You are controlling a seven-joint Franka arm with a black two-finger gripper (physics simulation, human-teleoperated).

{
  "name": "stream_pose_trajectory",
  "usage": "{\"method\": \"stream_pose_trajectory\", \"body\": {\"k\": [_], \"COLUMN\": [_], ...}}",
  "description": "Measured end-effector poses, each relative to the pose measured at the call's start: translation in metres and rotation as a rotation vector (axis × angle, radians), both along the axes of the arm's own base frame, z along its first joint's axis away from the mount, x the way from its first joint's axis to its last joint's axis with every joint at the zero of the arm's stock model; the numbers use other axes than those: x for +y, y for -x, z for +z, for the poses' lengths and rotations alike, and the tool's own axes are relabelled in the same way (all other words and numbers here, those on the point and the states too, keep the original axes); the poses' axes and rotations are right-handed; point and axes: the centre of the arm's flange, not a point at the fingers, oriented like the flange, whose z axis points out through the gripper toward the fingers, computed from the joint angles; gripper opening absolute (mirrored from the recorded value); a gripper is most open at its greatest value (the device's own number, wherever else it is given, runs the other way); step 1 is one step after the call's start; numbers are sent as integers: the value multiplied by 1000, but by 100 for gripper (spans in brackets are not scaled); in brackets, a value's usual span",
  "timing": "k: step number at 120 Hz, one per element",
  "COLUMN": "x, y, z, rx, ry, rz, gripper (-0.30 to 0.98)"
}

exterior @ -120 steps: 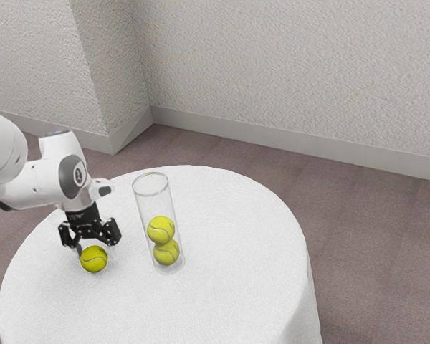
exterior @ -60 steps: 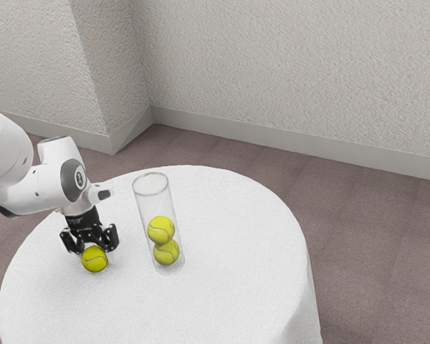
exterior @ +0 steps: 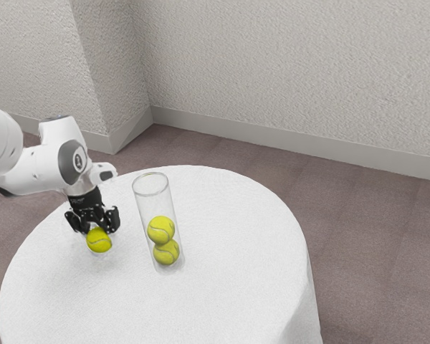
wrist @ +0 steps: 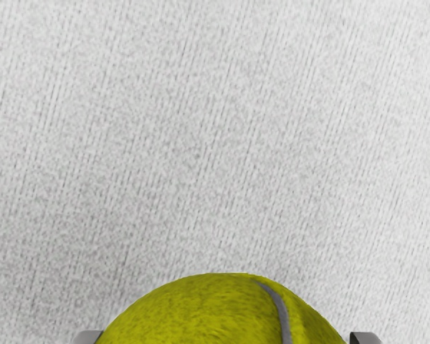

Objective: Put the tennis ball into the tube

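Observation:
My black gripper point(exterior: 98, 231) is shut on a yellow-green tennis ball point(exterior: 99, 241), one finger on each side, and holds it a little above the white cloth. In the wrist view the held tennis ball point(wrist: 222, 312) lies between the gripper's two fingertips point(wrist: 226, 338) at the lower edge. To the right of the gripper in the exterior view stands a clear upright tube point(exterior: 152, 204), open at the top. Two tennis balls are stacked inside it, an upper ball point(exterior: 160, 230) and a lower ball point(exterior: 167, 252). The held ball hangs beside the tube, lower than its rim and apart from it.
The round table point(exterior: 236, 251) is covered with a white cloth. Beyond it lie a brownish floor point(exterior: 373, 236) and a pale textured wall point(exterior: 294, 64).
The gripper has closed around the ball and risen, lifting it off the cloth and slightly toward the exterior view's right. The tube and its two balls have stayed put.

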Motion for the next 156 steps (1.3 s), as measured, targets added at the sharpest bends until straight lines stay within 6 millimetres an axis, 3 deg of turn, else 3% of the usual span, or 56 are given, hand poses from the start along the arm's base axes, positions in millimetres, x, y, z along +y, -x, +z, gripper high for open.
{"method": "stream_pose_trajectory", "body": {"k": [20, 37, 49, 66, 93, 112, 123, 142, 156], "x": [2, 1, -3, -28, -59, -113, -133, -146, -139], "y": [-43, -80, -87, -93, -98, -102, -102, -101, -106], "z": [89, 186, 221, 237, 227, 233, 236, 236, 232], "rx": [-78, -142, -137, -124, -109, -151, -167, -193, -207], "ry": [-103, -249, -310, -350, -351, -365, -370, -386, -395], "rz": [-117, -182, -193, -220, -242, -309, -330, -342, -337], "gripper": [27, 25, 25, 23, 22, 21, 21, 21, 21]}}
